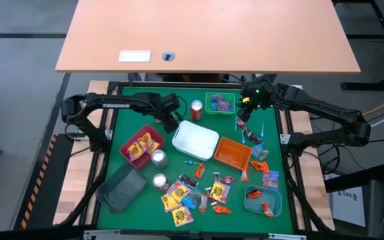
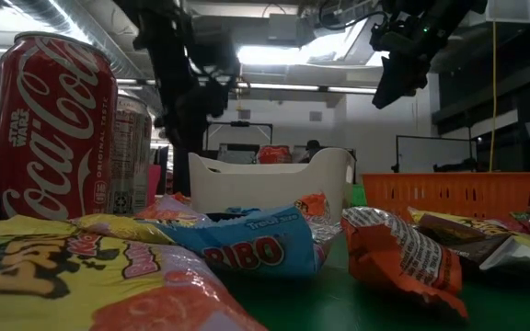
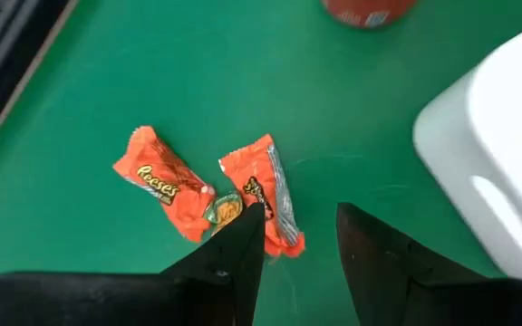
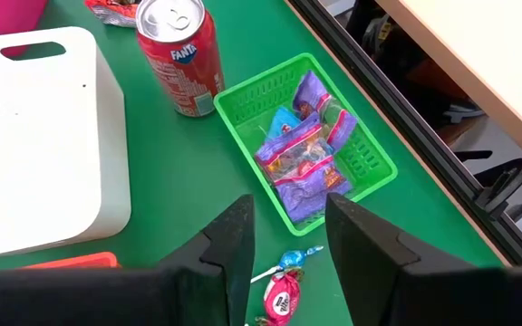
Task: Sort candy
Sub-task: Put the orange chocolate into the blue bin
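Hovering with fingers parted and empty, left gripper above two orange Reese's packets on the green mat, white tray just beside. Hanging likewise parted and empty, right gripper, with purple packets in green basket just ahead, lollipop beneath, Fanta can beyond.
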Controlling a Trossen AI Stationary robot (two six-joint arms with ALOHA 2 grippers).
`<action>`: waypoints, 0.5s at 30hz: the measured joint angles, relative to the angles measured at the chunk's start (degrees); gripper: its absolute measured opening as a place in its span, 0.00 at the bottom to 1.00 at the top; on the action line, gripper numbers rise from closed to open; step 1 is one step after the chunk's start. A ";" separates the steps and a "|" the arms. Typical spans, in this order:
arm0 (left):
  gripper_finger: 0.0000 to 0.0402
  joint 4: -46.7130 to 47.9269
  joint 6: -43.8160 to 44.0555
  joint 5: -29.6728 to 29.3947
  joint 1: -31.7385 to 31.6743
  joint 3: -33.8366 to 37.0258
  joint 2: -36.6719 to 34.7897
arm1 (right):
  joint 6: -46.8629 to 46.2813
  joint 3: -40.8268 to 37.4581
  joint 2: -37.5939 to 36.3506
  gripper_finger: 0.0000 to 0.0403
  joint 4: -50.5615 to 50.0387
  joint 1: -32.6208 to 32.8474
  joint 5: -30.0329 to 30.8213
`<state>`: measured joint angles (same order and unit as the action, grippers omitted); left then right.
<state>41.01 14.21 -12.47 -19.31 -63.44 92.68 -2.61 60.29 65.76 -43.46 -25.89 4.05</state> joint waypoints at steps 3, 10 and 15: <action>0.32 -0.93 -1.12 0.10 -0.61 0.00 2.95 | 0.00 0.00 0.00 0.34 -0.01 0.00 -0.02; 0.32 -1.24 -1.35 0.11 -1.88 0.00 7.77 | 0.00 0.00 0.00 0.34 -0.01 0.02 -0.02; 0.32 -1.27 -2.24 0.11 -2.78 0.00 10.03 | -0.02 0.00 0.00 0.34 -0.01 0.00 -0.02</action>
<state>39.74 11.97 -12.36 -22.10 -63.44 102.71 -2.63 60.29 65.76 -43.46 -25.89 4.03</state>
